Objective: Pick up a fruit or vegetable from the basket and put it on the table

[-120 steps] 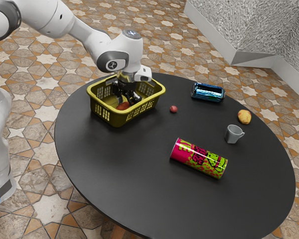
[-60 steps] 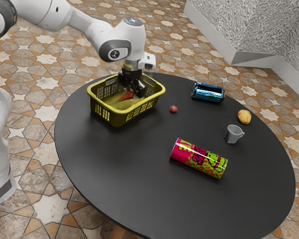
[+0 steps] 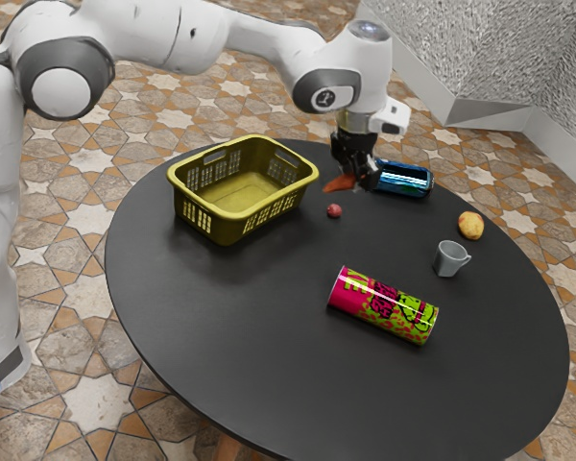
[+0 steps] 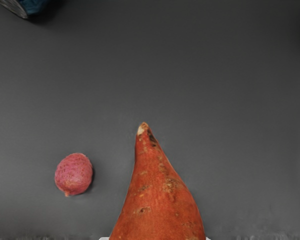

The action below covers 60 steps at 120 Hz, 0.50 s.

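My gripper [image 3: 357, 179] is above the table [image 3: 259, 317], outside the yellow basket [image 3: 232, 227], on its side toward the exterior view's right. It is shut on an orange-red sweet potato [image 3: 341, 182], whose pointed end sticks out toward the basket. In the wrist view the sweet potato [image 4: 162, 200] extends from the lower edge, its tapered tip over the dark tabletop. The basket's inside shows a bare yellow floor.
A small pink-red fruit [image 3: 334, 210] lies near the held sweet potato, also in the wrist view [image 4: 74, 174]. A blue can [image 3: 403, 180] lies just behind the gripper. Farther off are a yellow fruit [image 3: 470, 226], a grey mug [image 3: 450, 258] and a pink-green can [image 3: 382, 305].
My gripper has come up out of the basket with the sweet potato and moved toward the exterior view's right, over the table beyond the rim. The basket and the other objects have stayed put.
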Available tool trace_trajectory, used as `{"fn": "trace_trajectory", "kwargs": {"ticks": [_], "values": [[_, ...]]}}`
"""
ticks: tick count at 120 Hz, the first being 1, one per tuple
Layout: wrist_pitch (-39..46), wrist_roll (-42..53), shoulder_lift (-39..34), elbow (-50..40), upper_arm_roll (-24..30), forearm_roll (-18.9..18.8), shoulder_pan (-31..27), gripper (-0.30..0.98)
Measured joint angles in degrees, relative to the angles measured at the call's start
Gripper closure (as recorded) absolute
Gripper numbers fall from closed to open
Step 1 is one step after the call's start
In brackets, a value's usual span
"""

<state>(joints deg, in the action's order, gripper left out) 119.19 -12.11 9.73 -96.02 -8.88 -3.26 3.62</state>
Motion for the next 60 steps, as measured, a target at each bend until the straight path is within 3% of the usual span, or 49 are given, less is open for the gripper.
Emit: {"fn": "trace_trajectory", "kwargs": {"ticks": [13, 37, 49, 60], "values": [[-0.86, 1.58, 2.29, -0.04, 1.81, 1.3, -3.17, 0.56], [-1.39, 3.83, 3.55, -0.33, 3.0, 2.05, -3.47, 0.57], [-1.5, 4.81, 3.58, -0.41, 2.98, 2.33, -3.52, 0.3], [-1.57, 5.61, 3.51, -0.42, 3.0, 2.38, -3.53, 0.16]]}}
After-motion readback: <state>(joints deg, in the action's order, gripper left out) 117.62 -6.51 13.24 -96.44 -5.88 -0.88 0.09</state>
